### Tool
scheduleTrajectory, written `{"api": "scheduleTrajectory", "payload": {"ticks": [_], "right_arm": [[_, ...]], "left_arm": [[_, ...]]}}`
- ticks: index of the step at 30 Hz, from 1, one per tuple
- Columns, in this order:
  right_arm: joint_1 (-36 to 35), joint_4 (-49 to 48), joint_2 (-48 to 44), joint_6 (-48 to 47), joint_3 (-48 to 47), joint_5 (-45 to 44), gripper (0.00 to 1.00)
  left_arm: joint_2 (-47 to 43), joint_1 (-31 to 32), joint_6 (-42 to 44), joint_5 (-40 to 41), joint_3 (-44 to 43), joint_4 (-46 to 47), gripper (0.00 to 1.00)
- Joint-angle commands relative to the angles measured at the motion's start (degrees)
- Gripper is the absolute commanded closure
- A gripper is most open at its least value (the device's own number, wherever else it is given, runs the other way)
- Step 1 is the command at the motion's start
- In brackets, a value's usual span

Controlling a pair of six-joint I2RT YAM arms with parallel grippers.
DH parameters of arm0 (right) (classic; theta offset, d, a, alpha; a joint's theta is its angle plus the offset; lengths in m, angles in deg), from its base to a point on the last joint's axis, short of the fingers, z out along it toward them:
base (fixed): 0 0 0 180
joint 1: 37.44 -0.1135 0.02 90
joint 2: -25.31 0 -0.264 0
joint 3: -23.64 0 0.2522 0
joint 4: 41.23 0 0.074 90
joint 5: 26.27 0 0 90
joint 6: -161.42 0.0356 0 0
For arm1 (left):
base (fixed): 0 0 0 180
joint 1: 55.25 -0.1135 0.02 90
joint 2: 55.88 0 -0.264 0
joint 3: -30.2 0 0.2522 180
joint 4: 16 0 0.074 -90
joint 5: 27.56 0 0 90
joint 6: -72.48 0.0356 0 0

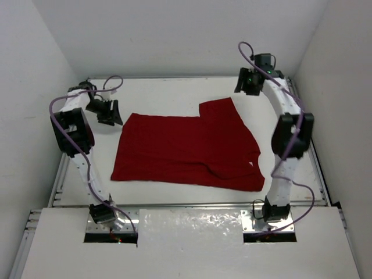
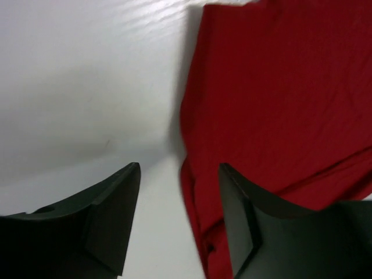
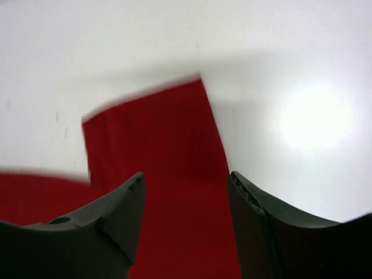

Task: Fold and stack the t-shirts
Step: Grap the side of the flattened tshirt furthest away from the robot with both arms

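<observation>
In the middle of the white bench (image 1: 157, 93) you have the plain dark red short-sleeved cloth t-shirt (image 1: 186, 152), lying flat and wrinkled, with one sleeve (image 1: 220, 109) pointing toward the far right. Your left claw (image 1: 108, 113) hangs just beside the shirt's far left corner, jaws wide and empty. Your right claw (image 1: 250, 85) hovers beyond the sleeve at the far right, jaws likewise wide and gripping nothing.

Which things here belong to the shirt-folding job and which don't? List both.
Job: dark red t-shirt; left pincer, open; right pincer, open.
Just surroundings: white table; purple cables; white walls.
</observation>
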Motion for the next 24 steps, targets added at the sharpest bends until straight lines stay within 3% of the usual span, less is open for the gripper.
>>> {"api": "scheduleTrajectory", "payload": {"ticks": [1,3,6,9,12,17,21,24], "right_arm": [[0.5,1.1,16.0,2.5,-14.7,1.9,0.43],[0.4,0.8,27.2,5.7,-26.2,2.4,0.43],[0.0,-3.8,34.6,11.1,-30.6,2.8,0.44],[-1.1,-9.7,36.4,13.0,-28.1,2.2,0.45],[-4.0,-7.2,38.3,9.4,-31.1,2.9,0.46],[-5.1,-7.8,33.7,7.6,-20.4,-4.1,0.53],[-4.5,-3.5,33.1,3.3,-22.1,-9.2,0.44],[-4.3,-4.2,31.3,0.8,-21.8,-10.4,0.45]], "left_arm": [[0.1,3.7,-6.2,-4.1,-3.3,6.7,0.45],[0.0,4.6,-6.6,-3.2,-2.4,8.5,0.42],[0.4,5.2,-6.7,-1.7,-0.7,10.6,0.42],[0.9,5.1,-6.2,-1.3,0.6,10.7,0.42],[0.5,5.1,-6.2,-2.5,2.3,11.2,0.41],[0.0,5.5,-6.7,-2.3,4.1,13.1,0.41],[0.7,5.9,-6.9,-1.4,3.7,14.3,0.41],[1.6,6.8,-7.0,-0.9,2.4,14.5,0.41]]}}
